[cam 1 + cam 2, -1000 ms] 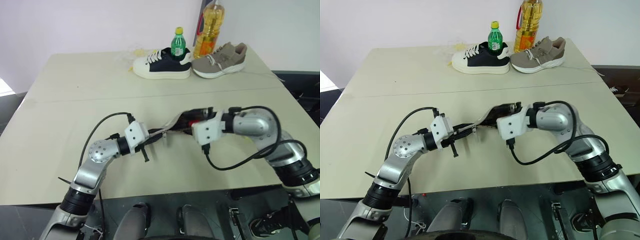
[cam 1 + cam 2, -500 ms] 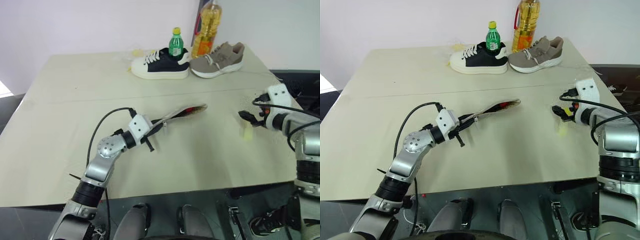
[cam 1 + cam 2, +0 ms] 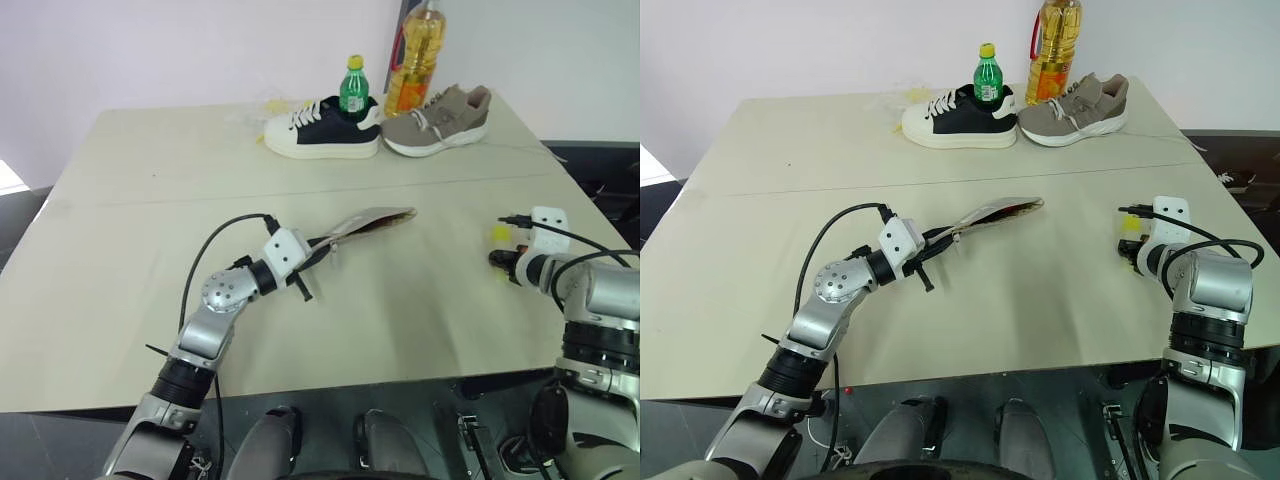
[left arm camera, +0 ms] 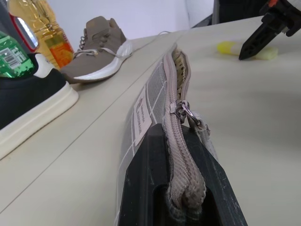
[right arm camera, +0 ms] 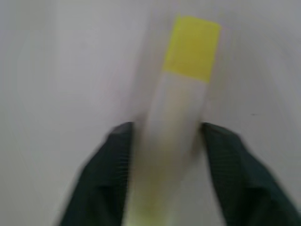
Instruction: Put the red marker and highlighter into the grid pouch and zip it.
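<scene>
**A:** Head views first, what's on the table (image 3: 120, 200)?

**B:** The left gripper (image 3: 318, 252) is clamped shut on the near end of the grid pouch (image 3: 368, 222), which sticks out from it toward the middle of the table, tilted up off the surface. There's a bit of red at the pouch's open mouth, too small to say it's the red marker. Over on the right, the right gripper (image 3: 1130, 243) is down at the highlighter (image 3: 1130, 226), which lies on the table well apart from the pouch. At the far edge: a navy-and-white sneaker (image 3: 322, 128), a tan sneaker (image 3: 440, 118), a green bottle (image 3: 354, 88) and an oil bottle (image 3: 418, 55).

**A:** Left wrist view?

**B:** The black fingers (image 4: 146, 188) are pinched on the pouch's zipper edge, the metal zipper pull (image 4: 184, 111) just past them, the white label on the side. The highlighter lies further off with a black fingertip of the other gripper at it.

**A:** Right wrist?

**B:** Blurry, but the highlighter sits between the two black fingers (image 5: 110, 165), yellow cap pointing away. The fingers are either side of the barrel, right up against it; I can't tell if they're actually squeezing it.
</scene>
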